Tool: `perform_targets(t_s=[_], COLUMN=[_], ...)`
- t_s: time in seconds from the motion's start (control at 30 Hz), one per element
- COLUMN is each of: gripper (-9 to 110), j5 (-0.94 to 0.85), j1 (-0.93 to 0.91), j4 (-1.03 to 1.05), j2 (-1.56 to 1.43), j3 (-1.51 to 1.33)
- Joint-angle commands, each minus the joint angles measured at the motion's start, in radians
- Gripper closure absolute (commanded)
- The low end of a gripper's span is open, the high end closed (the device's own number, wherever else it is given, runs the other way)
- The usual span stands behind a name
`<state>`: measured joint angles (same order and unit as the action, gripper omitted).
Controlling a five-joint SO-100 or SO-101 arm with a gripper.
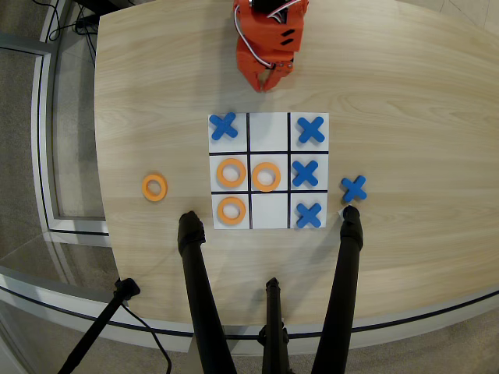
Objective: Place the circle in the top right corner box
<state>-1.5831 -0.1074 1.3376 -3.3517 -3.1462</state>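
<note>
- Lying flat on the bare wooden table (pixel 405 93), the spare orange ring (pixel 154 187) sits well left of the tic-tac-toe board (pixel 269 134) in the overhead view, apart from everything else.
- Judged by look, it is light, rigid plastic; pinching across one side of the band, one finger through the hole, should hold it.
- Being round, it has no long axis and points no particular way; its hole faces up.
- Three more rings occupy board squares; every corner but the lower-left ring square holds a blue X.
- Near the table's top edge, the orange gripper (pixel 268 82) shows fingertips close together, holding nothing.
</note>
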Motion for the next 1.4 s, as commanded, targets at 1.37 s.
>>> perform_targets(t_s=[1.37], gripper=[101], j5=[0.006], j1=[-1.47], j4=[0.012], j2=[-0.041], j3=[-0.057])
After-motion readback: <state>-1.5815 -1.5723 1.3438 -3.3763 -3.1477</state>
